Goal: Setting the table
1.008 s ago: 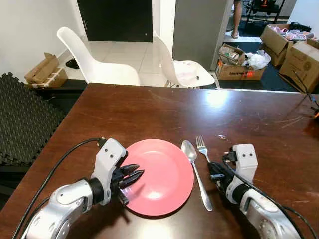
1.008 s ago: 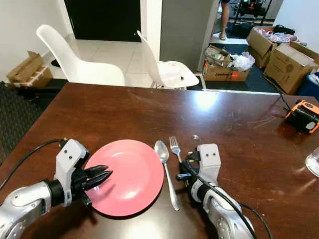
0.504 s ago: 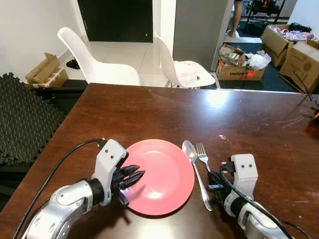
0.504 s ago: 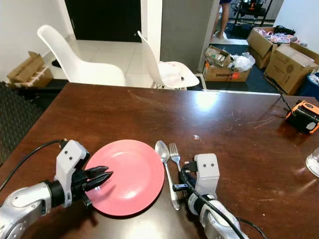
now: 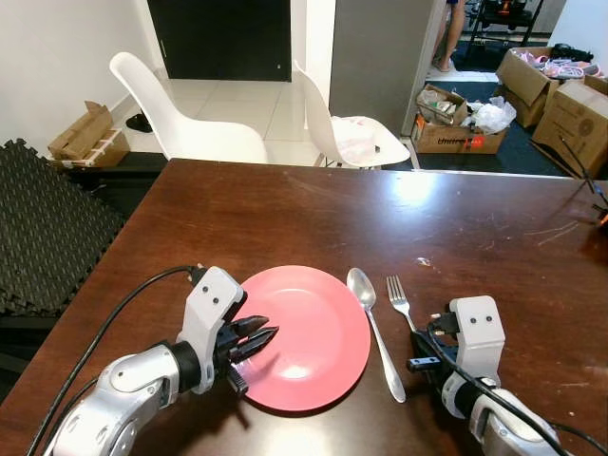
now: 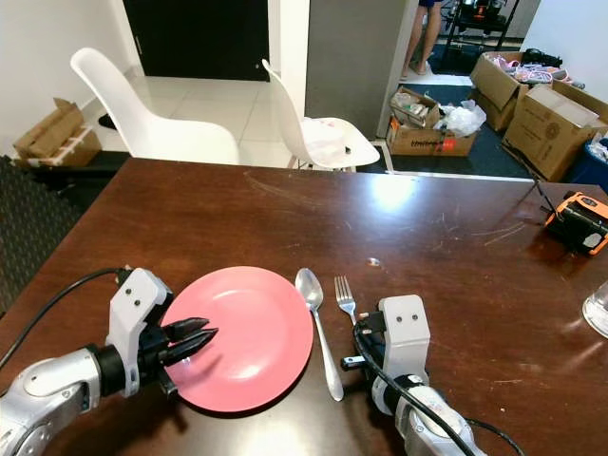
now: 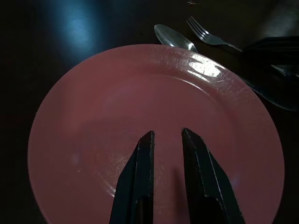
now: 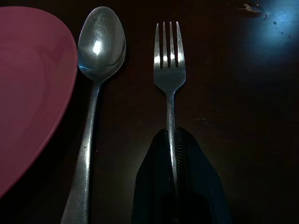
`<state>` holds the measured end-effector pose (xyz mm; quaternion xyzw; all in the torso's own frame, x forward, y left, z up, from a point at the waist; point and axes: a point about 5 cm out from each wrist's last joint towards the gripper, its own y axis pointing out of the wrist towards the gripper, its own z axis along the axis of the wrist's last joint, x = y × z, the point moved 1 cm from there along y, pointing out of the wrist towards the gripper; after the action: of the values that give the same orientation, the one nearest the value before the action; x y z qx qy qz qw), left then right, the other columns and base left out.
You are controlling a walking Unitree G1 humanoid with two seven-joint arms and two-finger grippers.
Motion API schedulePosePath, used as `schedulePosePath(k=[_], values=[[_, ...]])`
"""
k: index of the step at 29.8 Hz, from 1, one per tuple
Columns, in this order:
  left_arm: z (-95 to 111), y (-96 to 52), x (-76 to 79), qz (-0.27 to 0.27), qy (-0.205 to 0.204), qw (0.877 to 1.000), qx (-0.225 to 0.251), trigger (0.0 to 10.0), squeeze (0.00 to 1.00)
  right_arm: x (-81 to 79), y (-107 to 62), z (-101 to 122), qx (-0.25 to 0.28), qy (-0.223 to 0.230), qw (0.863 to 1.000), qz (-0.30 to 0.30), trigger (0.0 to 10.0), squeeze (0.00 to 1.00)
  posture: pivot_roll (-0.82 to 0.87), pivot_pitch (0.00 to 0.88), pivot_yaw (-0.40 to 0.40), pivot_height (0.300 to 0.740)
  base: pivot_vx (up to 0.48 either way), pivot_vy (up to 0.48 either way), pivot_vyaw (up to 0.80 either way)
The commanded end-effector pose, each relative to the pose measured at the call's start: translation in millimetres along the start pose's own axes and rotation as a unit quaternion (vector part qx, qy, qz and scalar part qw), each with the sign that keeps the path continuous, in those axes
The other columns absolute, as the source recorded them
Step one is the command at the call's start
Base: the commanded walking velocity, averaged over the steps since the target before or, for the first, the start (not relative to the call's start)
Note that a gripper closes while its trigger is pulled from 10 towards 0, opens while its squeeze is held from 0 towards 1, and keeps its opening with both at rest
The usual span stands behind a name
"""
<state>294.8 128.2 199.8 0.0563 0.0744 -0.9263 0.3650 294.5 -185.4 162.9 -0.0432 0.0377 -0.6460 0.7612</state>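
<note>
Fork (image 8: 170,74) pinched in right gripper (image 8: 174,140), beside spoon (image 8: 96,70) | left gripper (image 7: 167,140) slightly open over plate (image 7: 117,121)

Fork (image 5: 399,295) dragged right, away from spoon (image 5: 373,326) (right gripper (image 5: 421,351) clamping handle).

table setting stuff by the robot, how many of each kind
plate: 1
spoon: 1
fork: 1, its handle clamped in the right gripper
total: 3
</note>
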Motion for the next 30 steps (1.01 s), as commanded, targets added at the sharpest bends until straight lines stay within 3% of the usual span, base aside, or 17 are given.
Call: schedulePosePath(k=[1, 5, 6, 7, 14, 15, 19, 22, 26, 30], values=[[-6.9, -1.4, 1.0, -0.003, 0.0, 1.0, -0.011, 10.0, 0.0, 1.4, -3.1, -18.2, -0.038, 0.01, 0.999, -0.005, 10.0, 0.0, -0.02, 0.244, 0.121, 0.74, 0.0, 0.0, 0.0], [-7.0, -1.1, 0.9, -0.004, 0.001, 1.0, -0.011, 10.0, 0.0, 0.6, -2.1, -16.0, -0.03, 0.01, 0.999, -0.001, 10.0, 0.0, -0.02, 0.242, 0.123, 0.74, 0.0, 0.0, 0.0], [-7.0, -1.1, 0.8, -0.004, 0.001, 1.0, -0.011, 10.0, 0.0, 0.6, -1.8, -14.9, -0.027, 0.009, 1.0, 0.0, 10.0, 0.33, -0.02, 0.242, 0.123, 0.74, 0.0, 0.0, 0.0], [-7.0, -1.2, 0.5, -0.003, 0.001, 1.0, -0.011, 10.0, 0.0, 1.7, -1.8, -12.6, -0.021, 0.009, 1.0, -0.004, 10.0, 1.0, -0.02, 0.243, 0.123, 0.74, 0.0, 0.0, 0.0], [-8.0, -1.7, 0.2, -0.003, 0.001, 1.0, -0.013, 10.0, 0.0, 4.6, -3.6, 2.4, 0.02, 0.004, 1.0, -0.016, 10.0, 0.98, -0.03, 0.246, 0.122, 0.74, 0.0, 0.0, 0.0], [-8.0, -1.6, 0.4, -0.003, 0.0, 1.0, -0.013, 10.0, 0.0, 3.7, -5.2, 7.0, 0.034, 0.01, 0.999, -0.013, 10.0, 0.0, -0.03, 0.247, 0.122, 0.74, 0.0, 0.0, 0.0], [-7.9, -2.1, 0.7, -0.003, -0.001, 1.0, -0.012, 10.0, 0.0, -0.2, -18.0, 37.7, 0.123, 0.024, 0.992, 0.0, 10.0, 0.0, -0.02, 0.249, 0.122, 0.74, 0.0, 0.0, 0.0], [-7.1, -2.8, -0.9, 0.012, -0.013, 1.0, -0.003, 10.0, 0.0, -18.0, -31.7, 66.8, 0.2, 0.007, 0.98, 0.014, 10.0, 0.0, -0.03, 0.249, 0.128, 0.74, 0.0, 0.0, 0.0], [-6.2, -0.9, -4.0, 0.048, -0.033, 0.998, 0.011, 10.0, 0.0, -33.5, -35.0, 68.2, 0.213, 0.012, 0.977, 0.016, 10.0, 0.0, -0.03, 0.248, 0.128, 0.74, 0.0, 0.0, 0.0], [-14.1, -5.3, -14.9, 0.156, -0.084, 0.984, 0.019, 10.0, 0.0, -49.4, -32.2, 41.5, 0.19, 0.021, 0.981, -0.01, 10.0, 0.0, -0.02, 0.234, 0.12, 0.74, 0.0, 0.0, 0.0]])
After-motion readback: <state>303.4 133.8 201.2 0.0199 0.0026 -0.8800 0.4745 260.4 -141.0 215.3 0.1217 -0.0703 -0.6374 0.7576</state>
